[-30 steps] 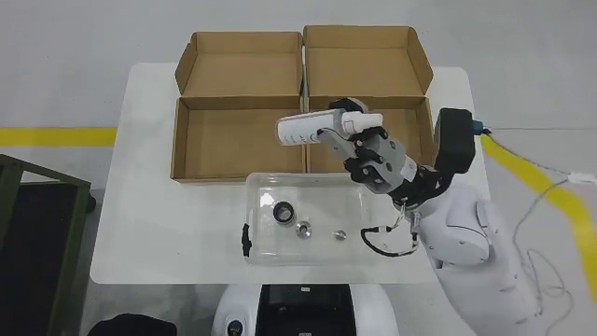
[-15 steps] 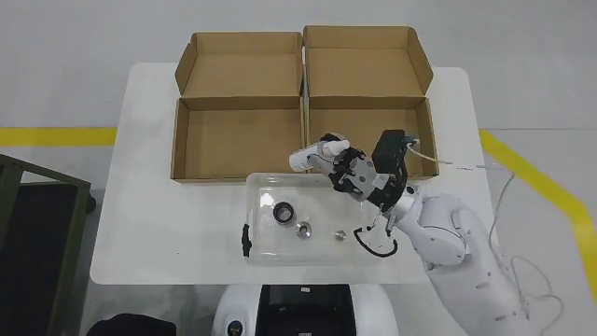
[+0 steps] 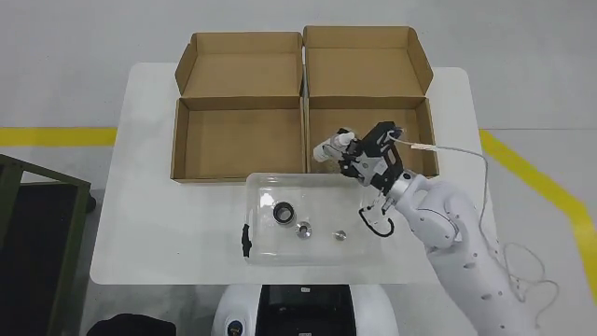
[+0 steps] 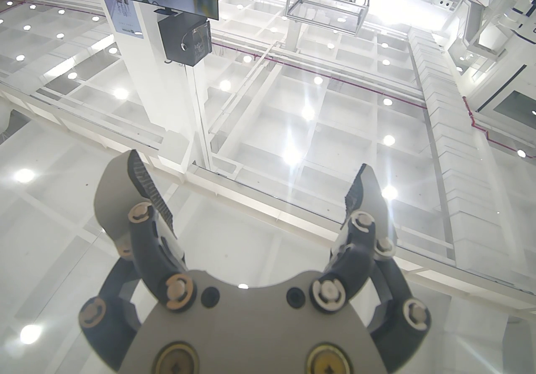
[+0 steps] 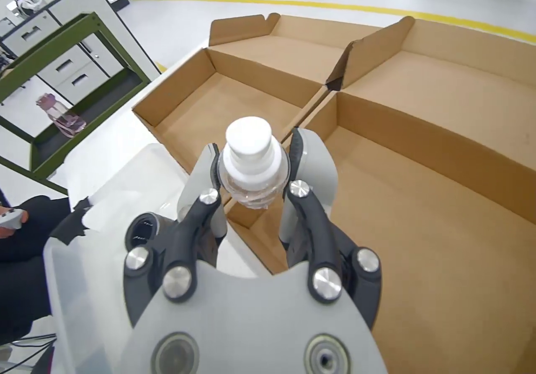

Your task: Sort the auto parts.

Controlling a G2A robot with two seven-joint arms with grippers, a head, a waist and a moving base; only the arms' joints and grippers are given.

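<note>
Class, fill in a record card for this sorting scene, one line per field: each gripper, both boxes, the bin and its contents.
Right gripper: shut on the white cylindrical part, held over the right cardboard box's near corner, next to the left box
Left gripper: open, empty, pointing at the ceiling
Left cardboard box: lid open, nothing inside
Right cardboard box: lid open, nothing seen inside
Clear bin: on the table, in front of the boxes
Bin contents: black ring, two small metal parts
</note>
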